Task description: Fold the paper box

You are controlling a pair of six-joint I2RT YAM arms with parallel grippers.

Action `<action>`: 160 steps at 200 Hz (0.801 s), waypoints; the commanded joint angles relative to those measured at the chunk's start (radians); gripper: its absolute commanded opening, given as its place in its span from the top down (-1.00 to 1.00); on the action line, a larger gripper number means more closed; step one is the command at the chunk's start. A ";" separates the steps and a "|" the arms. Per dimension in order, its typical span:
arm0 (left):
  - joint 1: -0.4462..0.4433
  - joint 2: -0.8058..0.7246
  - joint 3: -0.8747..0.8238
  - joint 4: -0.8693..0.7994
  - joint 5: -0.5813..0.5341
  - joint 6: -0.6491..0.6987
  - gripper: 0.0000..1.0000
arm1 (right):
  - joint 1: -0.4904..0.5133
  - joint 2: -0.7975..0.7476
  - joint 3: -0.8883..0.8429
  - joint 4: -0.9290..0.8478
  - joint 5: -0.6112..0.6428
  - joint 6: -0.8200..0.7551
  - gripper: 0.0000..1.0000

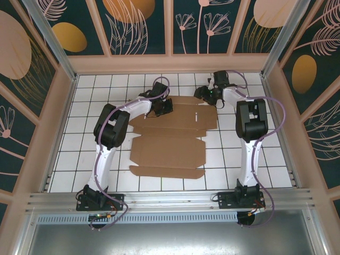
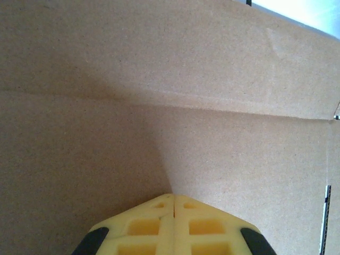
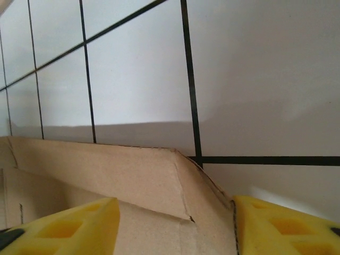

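**Overhead view.** The paper box [image 1: 169, 151] lies in the middle of the white tiled table [image 1: 87, 114] as a die-cut sheet opened out almost flat. The near flaps and the middle panels are spread out, and no wall stands up on that side. The left gripper [image 1: 162, 107] is down on the sheet's far left part. The right gripper [image 1: 209, 95] is at the far right corner. Judged from this, the folding is barely begun.

**Left wrist view.** The left gripper [image 2: 173, 197] has its yellow jaws together with nothing between them, the tips low over or pressed on the brown cardboard [image 2: 159, 74]. A crease [image 2: 223, 102] runs across just ahead, and the panel beyond it looks slightly tilted. A sliver of table [image 2: 313, 13] shows past the sheet's edge.

**Right wrist view.** The right gripper [image 3: 175, 204] has its jaws apart, with the raised edge of a far flap [image 3: 127, 172] between them. The flap's corner touches or nearly touches one finger, but the close angle hides whether it is pinched yet. Tiled table [image 3: 265, 79] lies behind.

**Left to do, as I judge it.** Nearly everything: raising the far flap fully, then the side walls, the tabs and the closing panels.
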 commanded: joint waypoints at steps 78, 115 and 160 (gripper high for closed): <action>0.001 0.043 -0.022 -0.068 -0.021 0.033 1.00 | 0.080 0.072 0.166 -0.051 -0.078 0.004 -0.22; 0.001 0.043 -0.025 -0.067 -0.019 0.033 1.00 | 0.090 0.145 0.242 -0.098 -0.048 0.013 -0.31; 0.000 0.042 -0.022 -0.068 -0.015 0.030 1.00 | 0.085 0.168 0.253 -0.120 -0.036 0.001 -0.32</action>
